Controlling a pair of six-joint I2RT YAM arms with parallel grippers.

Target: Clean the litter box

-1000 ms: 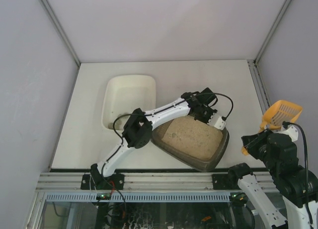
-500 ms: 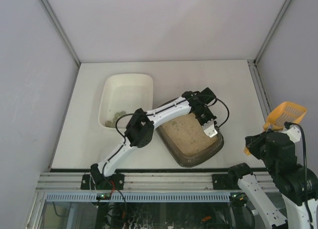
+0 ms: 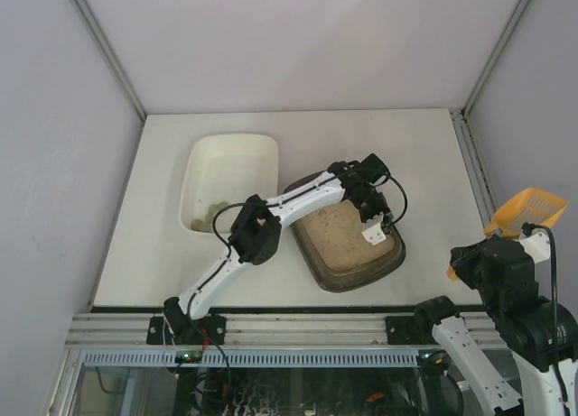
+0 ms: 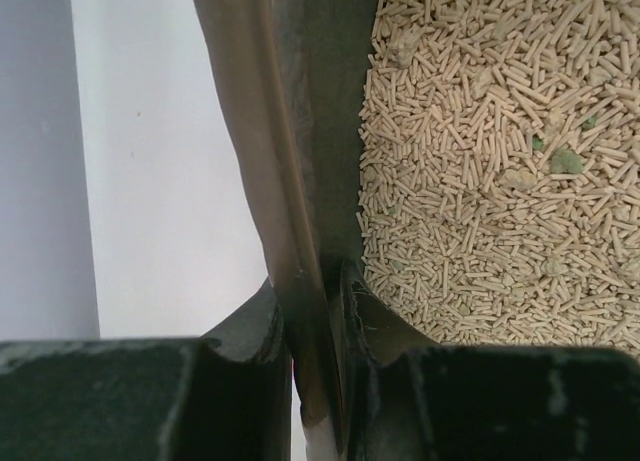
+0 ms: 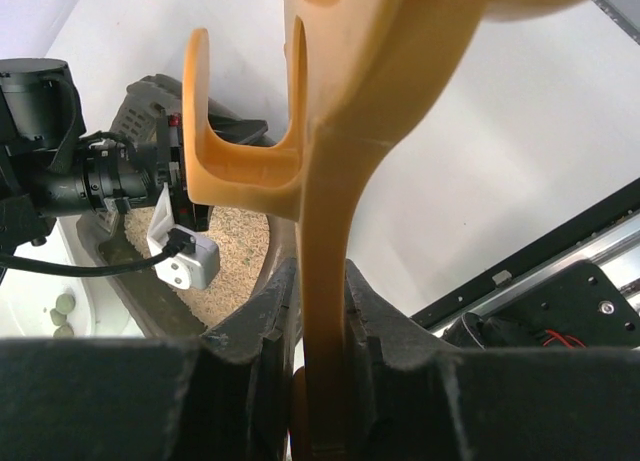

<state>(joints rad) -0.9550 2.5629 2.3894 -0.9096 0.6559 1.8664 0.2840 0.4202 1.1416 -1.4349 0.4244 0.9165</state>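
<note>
The litter box (image 3: 354, 283), a dark grey-brown tray with beige pellet litter (image 3: 336, 240), lies flat on the table, right of centre. My left gripper (image 3: 386, 223) is shut on its right rim. In the left wrist view the rim (image 4: 262, 131) runs between the fingers, one outside and one inside the tray (image 4: 312, 316), and the litter (image 4: 500, 161) holds a few greenish clumps. My right gripper (image 3: 471, 261) is shut on the handle of an orange slotted scoop (image 3: 528, 208), held up in the air off the table's right edge; the handle (image 5: 330, 161) stands between the jaws (image 5: 322, 316).
A white tub (image 3: 194, 168) stands left of the litter box, almost touching it, with a few small greenish clumps (image 3: 210, 216) at its near end. Grey walls close the table on three sides. A metal rail (image 3: 289, 328) runs along the near edge.
The litter box has turned and shifted a little on the table. The left gripper moved with its rim. The scoop drifted slightly right and down.
</note>
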